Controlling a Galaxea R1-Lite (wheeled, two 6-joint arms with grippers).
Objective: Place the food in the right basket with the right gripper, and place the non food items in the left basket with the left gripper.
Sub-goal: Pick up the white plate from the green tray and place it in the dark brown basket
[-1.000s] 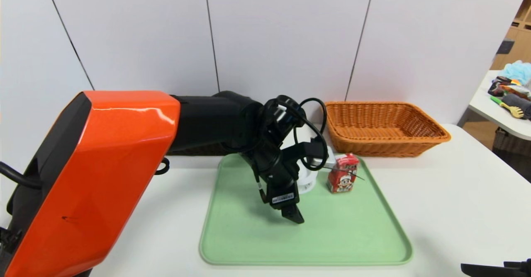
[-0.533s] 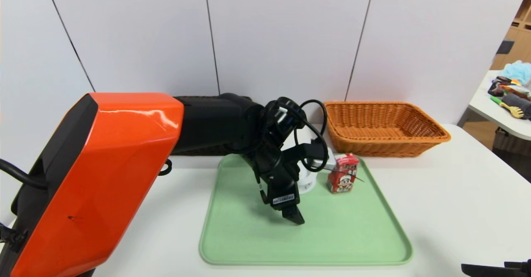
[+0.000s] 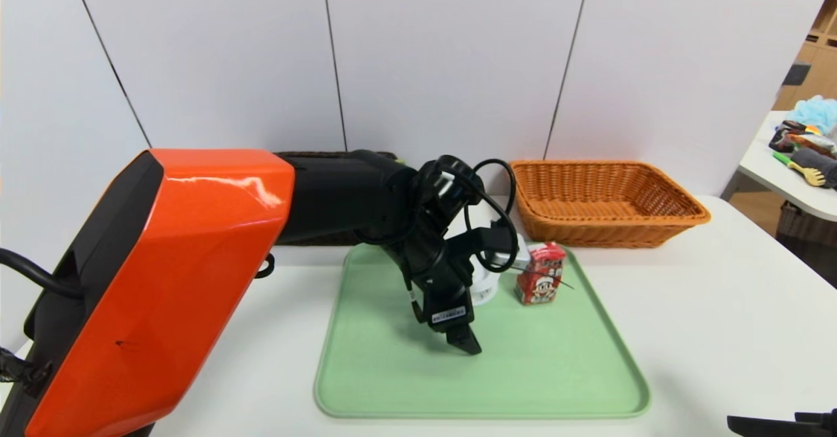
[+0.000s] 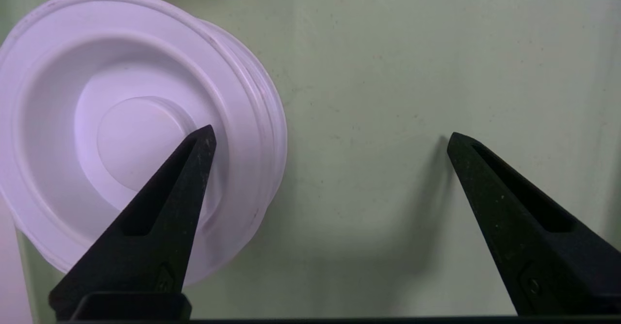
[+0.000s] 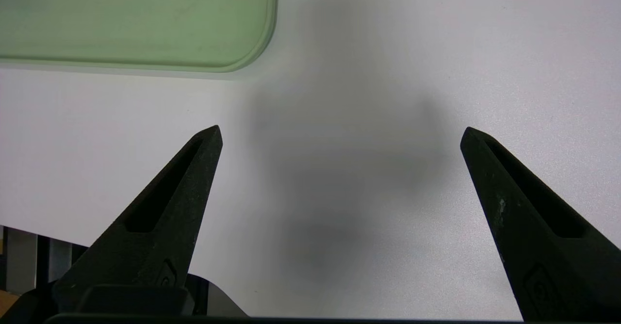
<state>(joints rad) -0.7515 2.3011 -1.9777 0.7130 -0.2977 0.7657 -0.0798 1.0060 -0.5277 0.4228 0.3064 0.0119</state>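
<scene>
Over the green tray (image 3: 536, 371), the left end effector (image 4: 332, 130) has its 2 fingers spread wide, 1 above the white plastic spool (image 4: 131, 135), 1 above bare tray. Near the tray's far right corner stands the red drink carton (image 3: 541, 273), just in front of the orange-tan wicker basket (image 3: 608, 227). Open counter (image 3: 732, 306) borders the tray's right edge; the right end effector (image 5: 341, 132) hovers off its near right corner, fingers wide apart.

Dark brown basket (image 3: 314, 238), far left: mostly hidden behind left arm (image 3: 346, 195). White spool (image 3: 484, 285): partly covered in head view. Right gripper (image 5: 342, 137): cut off near right, head view.
</scene>
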